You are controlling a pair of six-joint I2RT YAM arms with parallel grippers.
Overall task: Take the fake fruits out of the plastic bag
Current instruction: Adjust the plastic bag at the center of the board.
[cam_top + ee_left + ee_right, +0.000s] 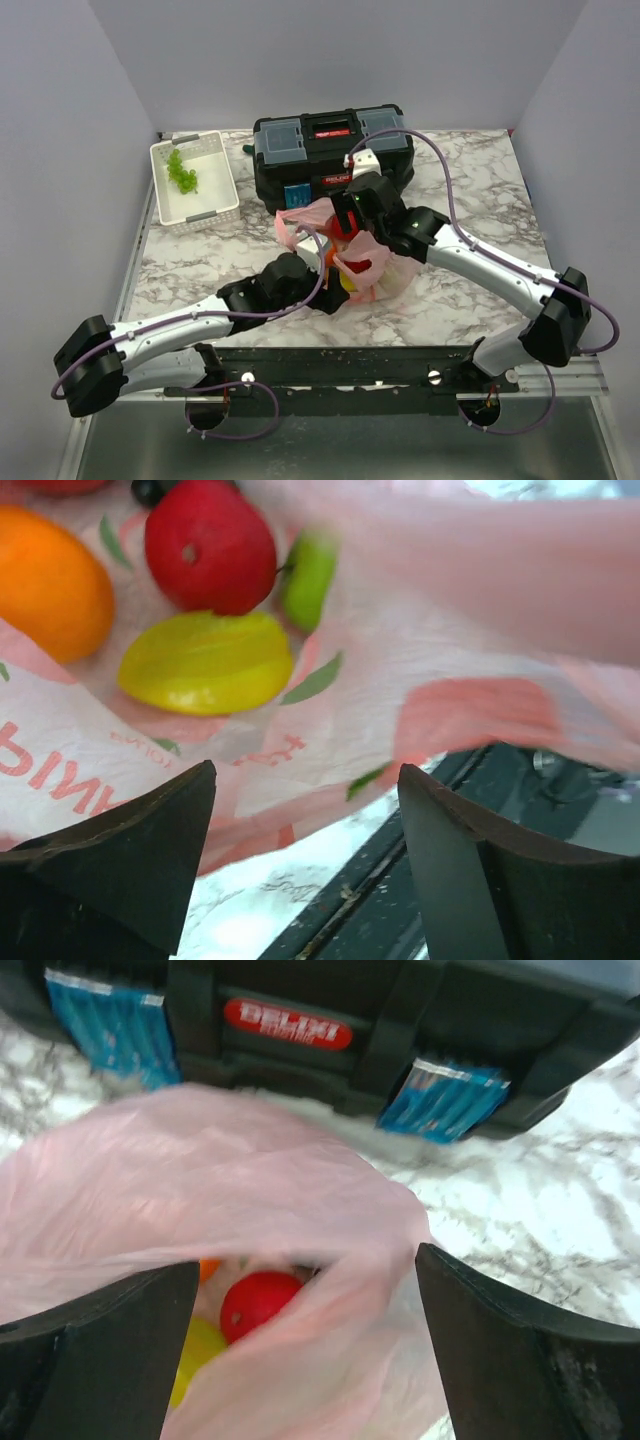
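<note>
The pink plastic bag (345,250) lies open at the table's middle, just in front of the black toolbox. In the left wrist view its inside (420,650) holds an orange (45,580), a red apple (210,545), a yellow star fruit (205,663) and a green fruit (308,578). My left gripper (305,780) is open at the bag's near edge. My right gripper (305,1270) is open above the bag's mouth (200,1180); the red apple (258,1300) and the star fruit (195,1355) show between its fingers.
A black toolbox (332,150) stands right behind the bag and fills the top of the right wrist view (330,1020). A white slotted basket (194,181) with a light green grape bunch (183,172) sits at the back left. A black rail (340,365) runs along the near edge.
</note>
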